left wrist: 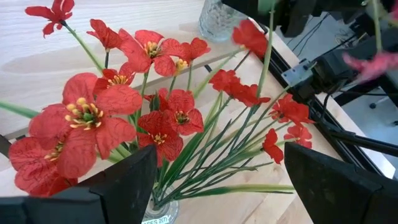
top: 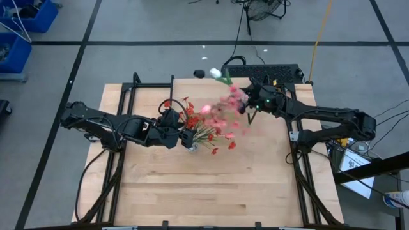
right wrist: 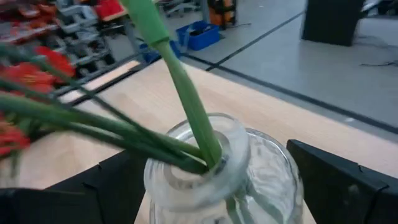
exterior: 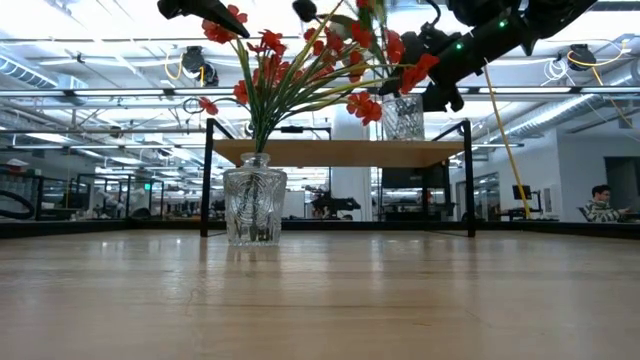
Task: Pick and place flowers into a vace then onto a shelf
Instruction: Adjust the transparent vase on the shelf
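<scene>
Glass vase of red flowers fronts shelf.

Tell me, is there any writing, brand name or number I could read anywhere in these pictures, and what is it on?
"EES ROY": embossed letters, cut off at the edge of the left wrist view, on the neck of the clear cut-glass vase holding the red-blossomed flowers. The start of the word is out of the picture.
White paper sheet beside the table's right edge: dark marks, too small to read.
Nothing else is readable.
</scene>
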Controlling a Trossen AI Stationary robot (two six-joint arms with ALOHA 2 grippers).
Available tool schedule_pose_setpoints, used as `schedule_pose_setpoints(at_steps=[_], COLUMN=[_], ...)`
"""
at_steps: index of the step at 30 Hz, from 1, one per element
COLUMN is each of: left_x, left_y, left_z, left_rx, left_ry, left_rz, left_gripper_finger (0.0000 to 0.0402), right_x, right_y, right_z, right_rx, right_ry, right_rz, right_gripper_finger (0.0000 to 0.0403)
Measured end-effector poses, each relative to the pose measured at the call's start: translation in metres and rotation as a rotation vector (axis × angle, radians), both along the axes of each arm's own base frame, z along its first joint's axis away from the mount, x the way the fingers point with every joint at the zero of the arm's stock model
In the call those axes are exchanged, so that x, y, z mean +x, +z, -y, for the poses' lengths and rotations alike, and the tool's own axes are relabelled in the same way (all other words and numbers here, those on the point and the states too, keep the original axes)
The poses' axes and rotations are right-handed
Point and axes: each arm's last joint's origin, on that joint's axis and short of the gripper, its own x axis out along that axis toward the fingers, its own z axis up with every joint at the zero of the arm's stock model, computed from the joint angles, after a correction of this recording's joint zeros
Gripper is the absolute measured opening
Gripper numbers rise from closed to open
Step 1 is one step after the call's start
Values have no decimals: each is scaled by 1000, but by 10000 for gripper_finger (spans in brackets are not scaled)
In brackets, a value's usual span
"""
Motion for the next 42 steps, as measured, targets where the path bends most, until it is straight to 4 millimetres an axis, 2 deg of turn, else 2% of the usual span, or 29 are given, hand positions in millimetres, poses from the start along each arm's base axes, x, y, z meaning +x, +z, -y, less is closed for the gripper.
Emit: schedule_pose_setpoints(at_steps=[9,14,19,24,32,36,42], left_x=[0,0,0,0,0,0,0], left_y=[0,0,0,0,0,0,0], left_z=[0,0,0,0,0,0,0], left_rx=[11,6,5,0,-5,-2,7], left_ry=[-9,-5,-4,0,3,1,2], left_rz=[-6,-3,-2,0,4,2,1], left_gripper_finger=[351,351,351,351,351,351,351], right_x=[-4,-10,-14,-17,-34,-41,-51], right_y=[3,-8,-17,-17,-20,-18,-23], right_z=[2,10,7,2,-3,-10,-12], right_rx=[78,165,158,127,130,83,110], right_ry=[-29,-113,-89,-63,-75,-8,-42], right_rz=[73,72,99,130,167,169,213], right_gripper_finger=[357,357,357,357,357,357,357])
